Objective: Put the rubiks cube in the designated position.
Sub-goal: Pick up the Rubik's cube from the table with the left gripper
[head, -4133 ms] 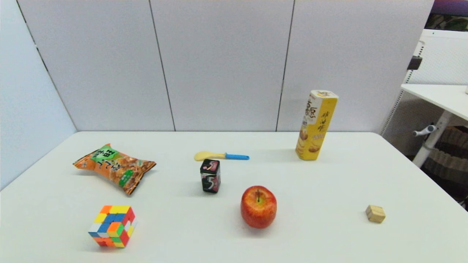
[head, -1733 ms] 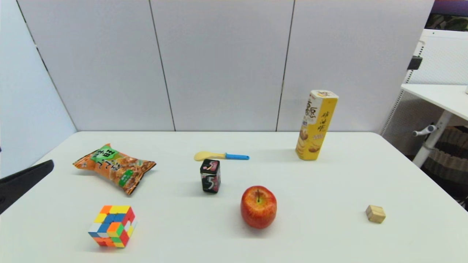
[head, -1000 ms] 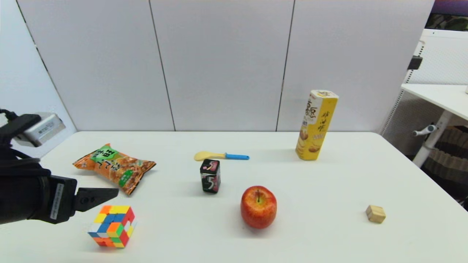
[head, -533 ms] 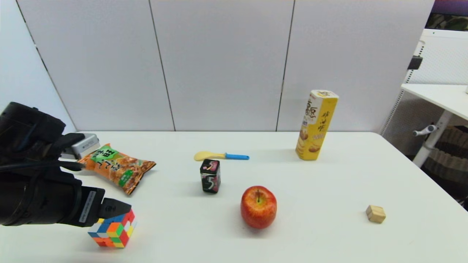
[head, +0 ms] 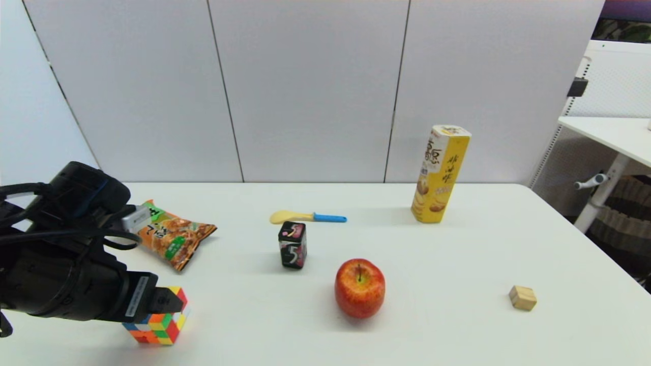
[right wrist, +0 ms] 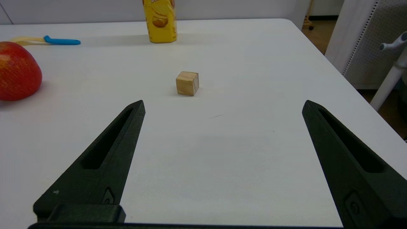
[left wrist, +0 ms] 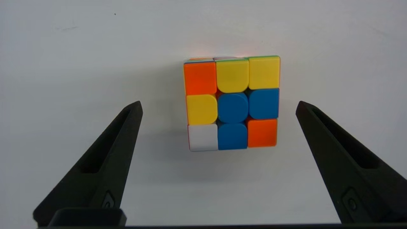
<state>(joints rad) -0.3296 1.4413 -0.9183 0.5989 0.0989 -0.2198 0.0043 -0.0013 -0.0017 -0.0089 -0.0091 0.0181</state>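
At the near left corner of the white table (head: 457, 244), the left gripper (left wrist: 219, 106) hangs above the scrambled, many-coloured rubiks cube (left wrist: 232, 103), fingers spread wide and touching nothing. The cube sits slightly off-centre in that gap, so one finger may nudge it sideways on closing, I reckon. Just behind lies the crinkly orange snack bag (head: 173, 236), which a careless lift could snag. The right gripper (right wrist: 222, 106) idles open, facing the small wooden block (right wrist: 187, 83).

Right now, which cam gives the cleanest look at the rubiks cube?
Left wrist view: the rubiks cube shows a whole face, unblocked, between the left gripper and its open jaws. In the head view the left arm covers much of it. The right wrist view does not show it.
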